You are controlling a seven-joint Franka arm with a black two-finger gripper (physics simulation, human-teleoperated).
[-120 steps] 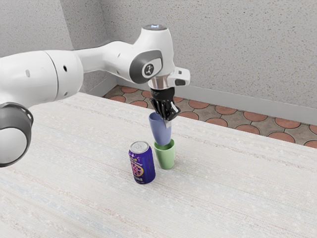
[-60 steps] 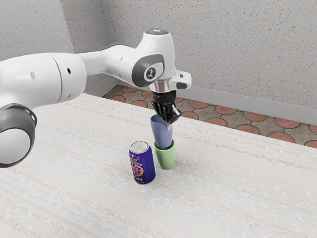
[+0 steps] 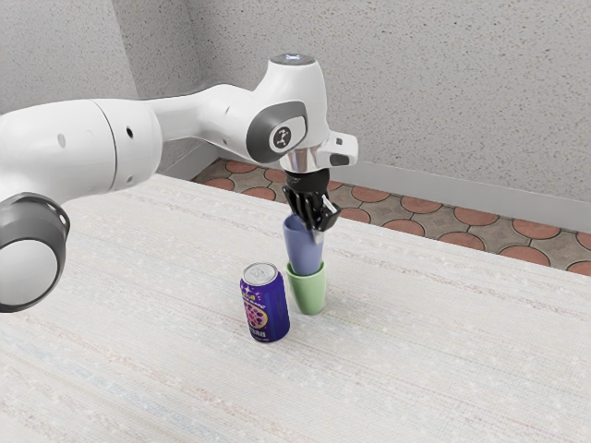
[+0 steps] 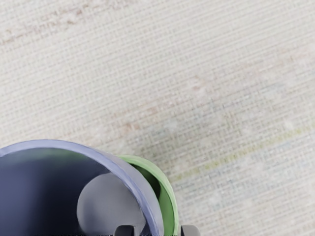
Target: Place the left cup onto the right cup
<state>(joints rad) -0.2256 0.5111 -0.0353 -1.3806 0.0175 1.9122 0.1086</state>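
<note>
A blue-violet cup [image 3: 301, 247] stands upright with its base nested inside the green cup [image 3: 307, 290] on the table. My black gripper [image 3: 318, 224] comes down from above and is shut on the blue cup's rim on the side toward the exterior view's right. In the wrist view the blue cup [image 4: 59, 191] lies right under the hand, and the green cup's rim [image 4: 165, 191] shows as a crescent beside it. Both fingertips [image 4: 189, 229] peek in at that view's edge, either side of the blue wall.
A purple soda can [image 3: 264, 303] stands upright just to the exterior view's left of the green cup, nearly touching it. The pale wooden table [image 3: 443, 341] spreads wide on all sides; a tiled floor and grey wall lie behind.
My hand has come down a little with the blue cup, sinking it deeper into the green cup. The can and green cup have stayed put.
</note>
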